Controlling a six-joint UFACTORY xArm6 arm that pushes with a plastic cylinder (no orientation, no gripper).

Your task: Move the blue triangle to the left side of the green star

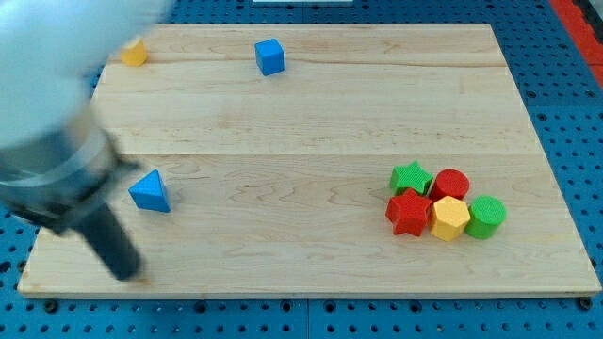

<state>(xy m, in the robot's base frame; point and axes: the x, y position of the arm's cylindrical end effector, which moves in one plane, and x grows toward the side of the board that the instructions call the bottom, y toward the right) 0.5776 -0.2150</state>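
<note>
- Blue triangle [150,191] sits at the board's left, well apart from the green star [411,177] in the right-hand cluster.
- My tip [125,273]: bare rod, nothing to open or close; just below-left of the triangle, contact unclear.
- Judgement: the push rightward is barely begun; nearly all the travel remains.

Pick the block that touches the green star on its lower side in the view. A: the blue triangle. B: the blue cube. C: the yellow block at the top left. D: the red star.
D: the red star sits right under the green star in the cluster at the view's right, while the blue triangle lies far left near my tip.
</note>
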